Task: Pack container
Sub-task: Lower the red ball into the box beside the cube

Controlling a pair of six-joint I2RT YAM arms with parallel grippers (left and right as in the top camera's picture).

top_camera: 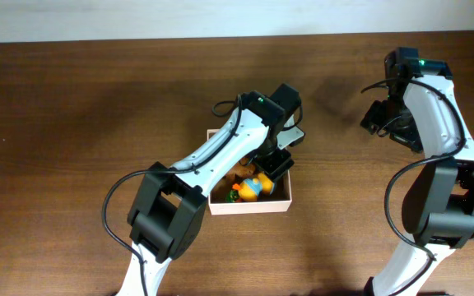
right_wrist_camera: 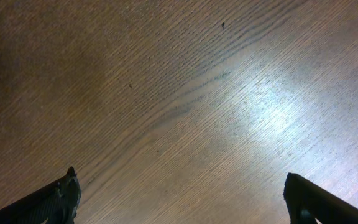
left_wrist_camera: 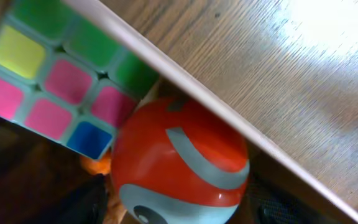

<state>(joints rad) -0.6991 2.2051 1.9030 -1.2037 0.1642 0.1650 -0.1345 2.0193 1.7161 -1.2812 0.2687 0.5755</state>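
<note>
The container (top_camera: pixel 249 206), a shallow white-walled box, sits mid-table. My left gripper (top_camera: pixel 275 159) reaches into its far right corner. In the left wrist view the left gripper (left_wrist_camera: pixel 180 213) is part open over a red ball with pale blue stripes (left_wrist_camera: pixel 179 158), just inside the white container wall (left_wrist_camera: pixel 229 118). A puzzle cube with pink, yellow, green and blue tiles (left_wrist_camera: pixel 48 81) lies beside the ball. A yellow, orange and blue toy (top_camera: pixel 254 187) lies in the box. My right gripper (top_camera: pixel 383 117) is open and empty over bare wood (right_wrist_camera: pixel 179 199).
The table is dark brown wood (top_camera: pixel 72 123). A small green toy (top_camera: pixel 234 188) lies in the box beside the yellow one. The left arm hides the far half of the box. The table's far edge meets a pale wall (top_camera: pixel 138 16).
</note>
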